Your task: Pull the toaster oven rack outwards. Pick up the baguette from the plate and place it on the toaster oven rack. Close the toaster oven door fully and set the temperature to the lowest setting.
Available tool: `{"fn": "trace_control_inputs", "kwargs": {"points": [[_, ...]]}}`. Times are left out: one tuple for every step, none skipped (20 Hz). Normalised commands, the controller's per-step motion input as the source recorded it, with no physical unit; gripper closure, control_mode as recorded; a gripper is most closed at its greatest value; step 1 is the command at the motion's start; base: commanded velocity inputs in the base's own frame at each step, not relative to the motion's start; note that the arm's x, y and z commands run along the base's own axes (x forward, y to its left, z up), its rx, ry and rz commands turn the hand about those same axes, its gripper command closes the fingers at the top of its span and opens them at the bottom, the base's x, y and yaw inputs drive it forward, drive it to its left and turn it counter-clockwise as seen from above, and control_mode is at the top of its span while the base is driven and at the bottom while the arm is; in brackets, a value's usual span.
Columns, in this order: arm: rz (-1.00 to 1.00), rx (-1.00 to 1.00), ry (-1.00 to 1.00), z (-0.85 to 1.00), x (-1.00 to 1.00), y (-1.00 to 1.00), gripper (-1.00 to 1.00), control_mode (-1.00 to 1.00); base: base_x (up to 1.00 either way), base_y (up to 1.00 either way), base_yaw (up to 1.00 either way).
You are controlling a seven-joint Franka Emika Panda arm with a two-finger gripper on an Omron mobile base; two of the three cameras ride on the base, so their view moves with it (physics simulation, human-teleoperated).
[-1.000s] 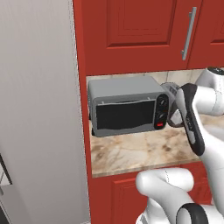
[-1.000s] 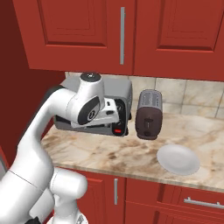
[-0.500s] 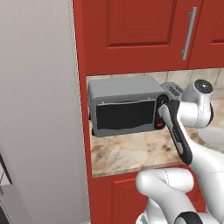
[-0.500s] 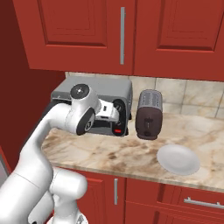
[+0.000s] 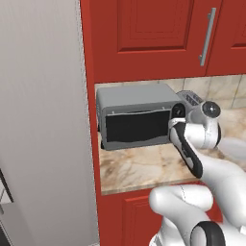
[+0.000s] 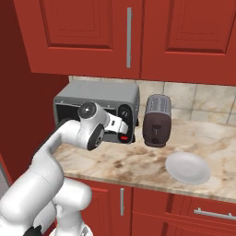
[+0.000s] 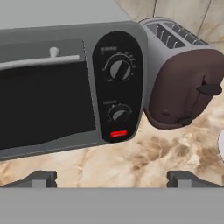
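Observation:
The toaster oven [image 7: 65, 83] is a grey box on the counter, also seen as the toaster oven [image 5: 137, 98] from the left base view. Its toaster oven door [image 7: 43, 105] of dark glass stands upright against the front, handle bar along its top. Two black knobs [image 7: 119, 69] and a red button [image 7: 118, 134] sit on the right panel. My gripper [image 7: 113, 180] hovers open a short way in front of that panel, touching nothing; from the right base view the gripper [image 6: 125, 126] is level with the lower knob. The white plate [image 6: 188, 168] is bare. The baguette and the toaster oven rack are hidden.
A dark-brown slot toaster [image 6: 156, 120] stands right beside the oven on the marble counter [image 6: 138, 161]. Red wall cabinets [image 6: 129, 32] hang close above the oven. A tall grey panel [image 5: 43, 120] bounds the left side.
The arm's forearm and wrist have come down somewhat. The hand stays before the knob panel, a little lower, jaws still wide apart.

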Motion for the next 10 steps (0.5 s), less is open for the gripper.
{"fn": "trace_control_inputs", "kwargs": {"points": [[-0.07,0.0,0.0,0.0,0.0,0.0,-1.0,-1.0,0.0,0.0,0.0],[-0.06,0.0,0.0,0.0,0.0,-0.02,-1.0,-1.0,0.0,0.0,0.0],[-0.06,0.0,0.0,0.0,0.0,-0.07,-1.0,-1.0,0.0,0.0,0.0],[-0.09,0.01,0.0,0.0,0.11,-0.05,-1.0,-1.0,0.0,0.0,0.0],[-0.12,0.07,0.0,0.0,0.14,-0.1,-1.0,-1.0,0.0,0.0,0.0],[-0.14,0.11,0.0,0.0,0.23,-0.16,-1.0,-1.0,0.0,0.0,0.0],[-0.15,0.15,0.0,0.0,0.28,-0.29,-1.0,-1.0,0.0,0.0,0.0],[-0.14,0.12,0.0,0.0,0.28,-0.41,-1.0,-1.0,0.0,0.0,0.0],[-0.12,0.08,0.0,0.0,0.34,-0.4,-1.0,-1.0,0.0,0.0,0.0],[-0.04,0.03,0.0,0.0,0.26,-0.25,-1.0,-1.0,0.0,0.0,0.0]]}}
